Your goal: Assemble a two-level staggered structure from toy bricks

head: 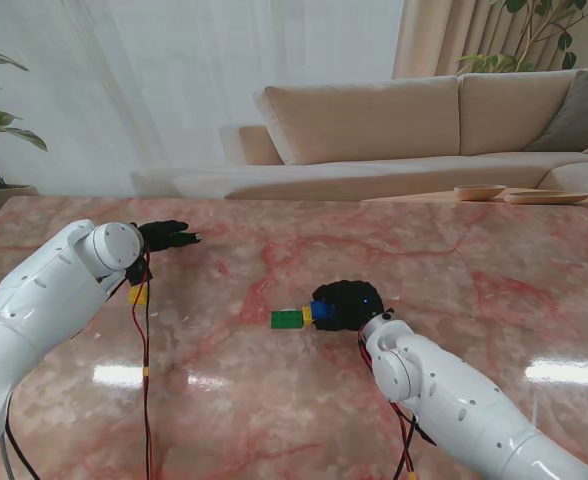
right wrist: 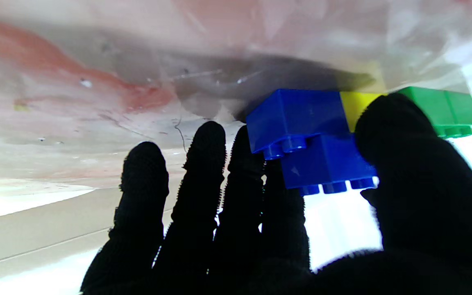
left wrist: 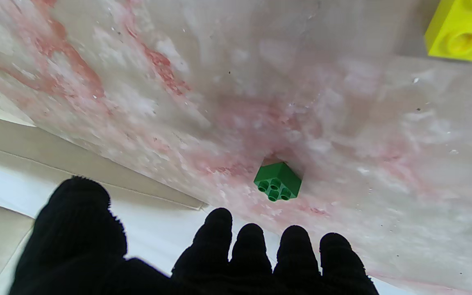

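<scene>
The worktop is glossy pink marble with red veins. Near its middle lies a row of bricks: green brick, a sliver of yellow, then a blue brick. A separate yellow brick lies toward the left.

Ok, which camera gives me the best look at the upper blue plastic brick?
The right wrist view: the upper blue plastic brick sits staggered on the lower blue one. In the stand view the right hand partly hides it; the left wrist view misses it.

No readable text, label, brand, number or sign appears in any view.
</scene>
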